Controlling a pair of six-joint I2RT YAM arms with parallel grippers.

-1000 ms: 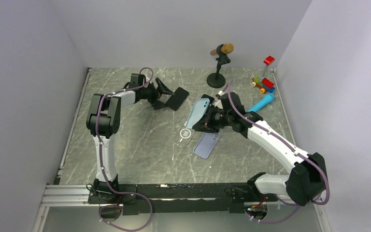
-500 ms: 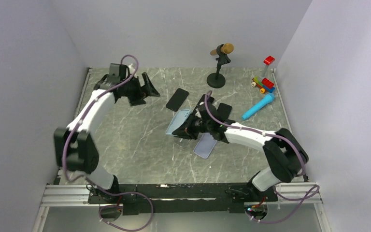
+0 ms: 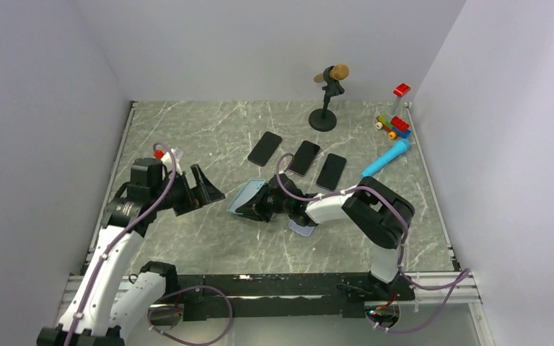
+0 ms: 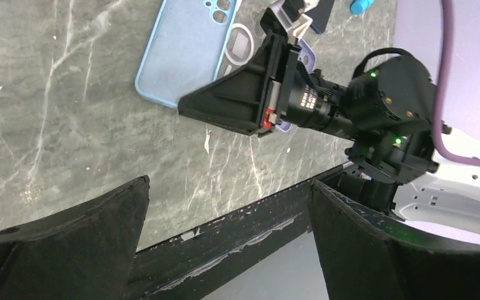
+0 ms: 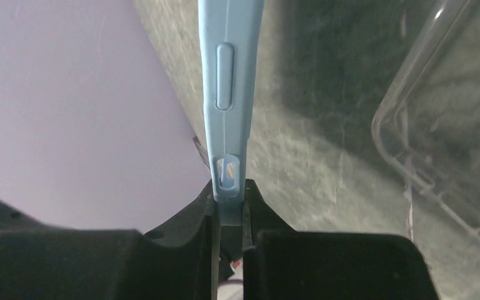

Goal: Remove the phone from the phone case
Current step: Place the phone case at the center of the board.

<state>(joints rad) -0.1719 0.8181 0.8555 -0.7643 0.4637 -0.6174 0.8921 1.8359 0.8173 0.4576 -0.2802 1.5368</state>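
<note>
Light blue phone case [image 3: 244,196], just left of centre in the overhead view, is pinched by one edge between the almost closed fingers of the right gripper [image 5: 228,209]. It tilts up off the grey marbled table [image 3: 187,137]. Whether a phone sits inside is hard to tell. Three dark phones [image 3: 305,158] lie in a row above centre. The left gripper [image 3: 203,189], at middle left, is spread wide and holds nothing. A clear case [image 5: 437,144] lies beside the blue one.

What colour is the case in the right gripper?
Light blue case; best in left wrist view.
</note>
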